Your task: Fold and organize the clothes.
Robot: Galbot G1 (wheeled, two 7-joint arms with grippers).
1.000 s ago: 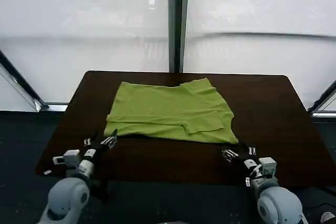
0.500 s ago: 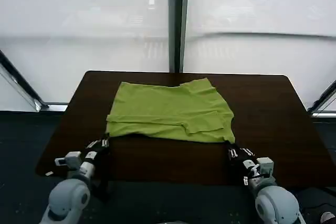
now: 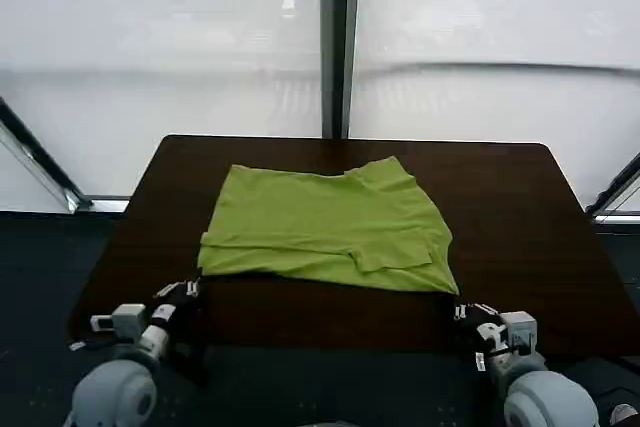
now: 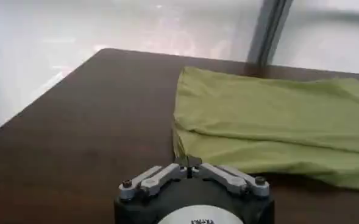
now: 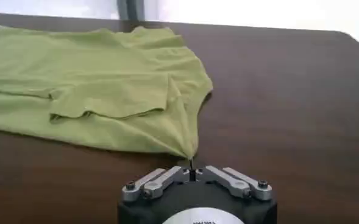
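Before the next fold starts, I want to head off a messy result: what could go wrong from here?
Both grippers pinch only the T-shirt's near corners, left gripper and right gripper, so thin fabric may slip out. The folded sleeve flap lies loose and could unfold when lifted. Uneven pulling may skew the shirt on the table.

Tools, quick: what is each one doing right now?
Left tool: shut on the T-shirt, near left corner.
Right tool: shut on the T-shirt, near right corner.

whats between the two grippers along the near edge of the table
In the head view, the T-shirt's near edge lies between the left gripper and right gripper; bare dark table shows just in front.
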